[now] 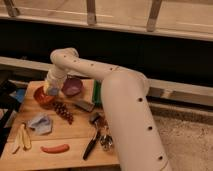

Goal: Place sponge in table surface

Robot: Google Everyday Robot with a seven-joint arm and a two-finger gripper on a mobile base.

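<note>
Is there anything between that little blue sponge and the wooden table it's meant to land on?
Yes. The gripper, shut on the small light-blue sponge, hangs over the round red bowl, which sits between sponge and light-brown wooden plank tabletop. Bare wood lies nearer the camera, beside the dark grapes.

I see my gripper (51,89) over a glossy red round bowl (40,97) at the far-left corner of the matt light-brown wooden plank tabletop (75,135).

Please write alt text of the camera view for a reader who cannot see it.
The white robot arm reaches over the wooden table surface; its shut gripper hangs above the red bowl and seems to hold the light-blue sponge. A purple bowl, grapes, a grey-blue cloth and a green tray lie nearby.
</note>
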